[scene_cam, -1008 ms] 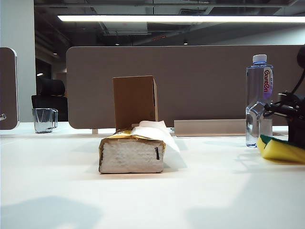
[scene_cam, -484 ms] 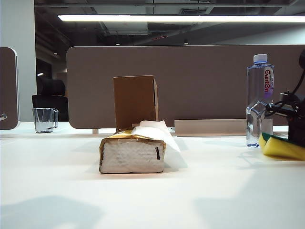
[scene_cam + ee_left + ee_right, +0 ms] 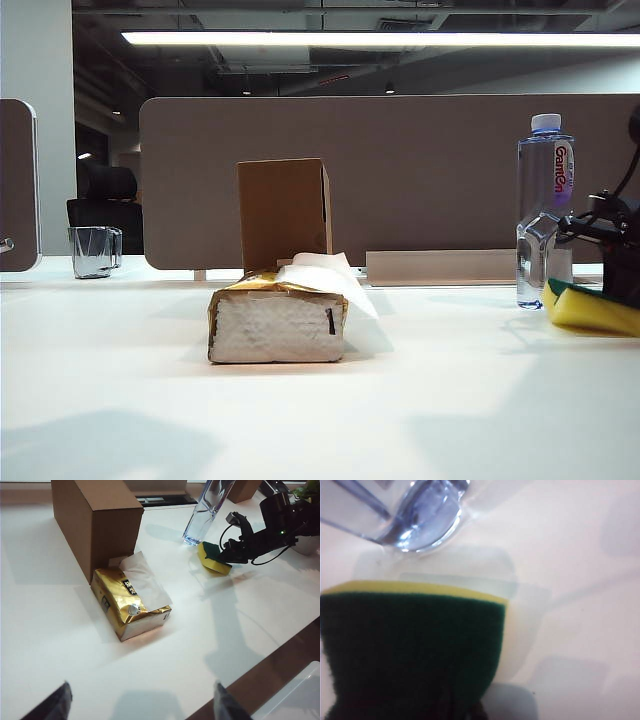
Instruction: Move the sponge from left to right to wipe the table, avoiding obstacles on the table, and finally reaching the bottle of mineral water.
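Observation:
The yellow sponge (image 3: pixel 590 310) with its dark green top (image 3: pixel 410 645) rests on the white table (image 3: pixel 400 400) at the far right, beside the base of the mineral water bottle (image 3: pixel 544 210). My right gripper (image 3: pixel 229 556) is shut on the sponge's rear end, where the green layer is creased. The bottle's clear base (image 3: pixel 415 515) stands just beyond the sponge's front edge. The obstacles are in the middle: a gold tissue pack (image 3: pixel 278 325) and, behind it, an upright cardboard box (image 3: pixel 283 212). My left gripper (image 3: pixel 142 702) hangs open and empty above the near table, away from the tissue pack (image 3: pixel 131 602).
A clear glass mug (image 3: pixel 95 250) stands at the back left. A grey partition (image 3: pixel 420 170) runs along the table's far side. In the left wrist view the table's brown edge (image 3: pixel 280 670) is close to the left gripper, with a pale bin (image 3: pixel 300 695) beyond it.
The sponge and my right gripper have edged slightly to the right beside the bottle. The left arm has not moved.

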`<state>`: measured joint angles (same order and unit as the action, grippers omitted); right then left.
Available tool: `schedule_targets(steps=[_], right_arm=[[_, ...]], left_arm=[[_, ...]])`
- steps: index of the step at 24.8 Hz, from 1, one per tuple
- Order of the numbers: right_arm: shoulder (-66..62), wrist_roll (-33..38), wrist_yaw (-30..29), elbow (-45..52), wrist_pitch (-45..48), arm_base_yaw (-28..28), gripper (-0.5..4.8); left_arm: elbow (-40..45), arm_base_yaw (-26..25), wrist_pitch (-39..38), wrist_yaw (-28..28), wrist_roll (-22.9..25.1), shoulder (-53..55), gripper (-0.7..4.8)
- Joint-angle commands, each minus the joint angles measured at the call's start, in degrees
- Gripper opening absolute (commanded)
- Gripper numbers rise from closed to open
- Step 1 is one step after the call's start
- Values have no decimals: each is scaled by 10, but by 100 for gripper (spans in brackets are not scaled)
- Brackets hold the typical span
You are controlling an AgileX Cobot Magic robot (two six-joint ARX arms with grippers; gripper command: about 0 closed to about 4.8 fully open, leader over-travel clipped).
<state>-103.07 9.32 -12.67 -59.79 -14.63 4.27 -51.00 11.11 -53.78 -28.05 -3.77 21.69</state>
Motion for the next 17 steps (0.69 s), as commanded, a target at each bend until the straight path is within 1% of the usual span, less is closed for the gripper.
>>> schedule_targets(steps=[1,3,7,10,13,17], right_arm=[[-12,-3,20,6,-35,3,65],[-11,-3,20,6,-37,3,89],[-5,1,20,6,-40,3,92],[4,1,20,5,-40,5,109],[12,1,21,5,-45,7,110],[17,1,20,5,-50,10,148]], left_arm=[[-4,0,8,-1,-2,0,367],[-4,0,8,-1,-12,0,367],[-4,0,8,-1,-12,0,367],[-4,0,8,-2,-12,0,367],[-4,0,8,-3,-12,0,367],[-4,0,8,-3,-12,0,367]])
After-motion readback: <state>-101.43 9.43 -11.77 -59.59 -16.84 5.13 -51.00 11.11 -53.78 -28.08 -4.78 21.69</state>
